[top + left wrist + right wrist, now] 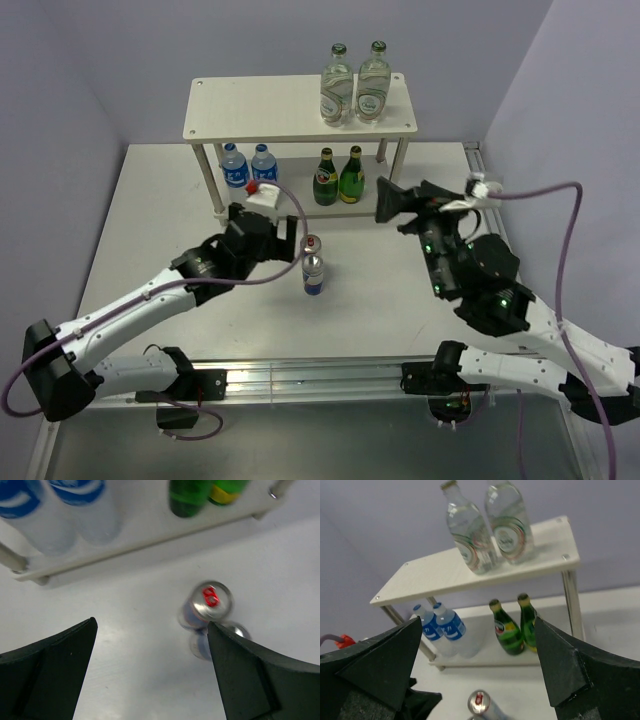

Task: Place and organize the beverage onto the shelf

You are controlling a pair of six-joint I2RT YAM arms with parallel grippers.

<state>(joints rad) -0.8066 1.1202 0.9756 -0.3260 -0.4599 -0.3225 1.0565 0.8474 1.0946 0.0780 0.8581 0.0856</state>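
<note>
My left jaws are spread wide and hold nothing. In the left wrist view the red-tabbed can (211,600) stands upright just past the tip of the finger (250,675) on the right, not between the jaws. A second can (200,647) touches it, partly hidden by that finger. My right jaws are spread too, empty, facing the shelf (470,570). Only the right wrist view shows both boards up close: clear bottles (490,525) on top, blue-labelled bottles (445,627) and green bottles (512,630) below. The top view shows both cans on the counter (180,200), in front of the shelf.
</note>
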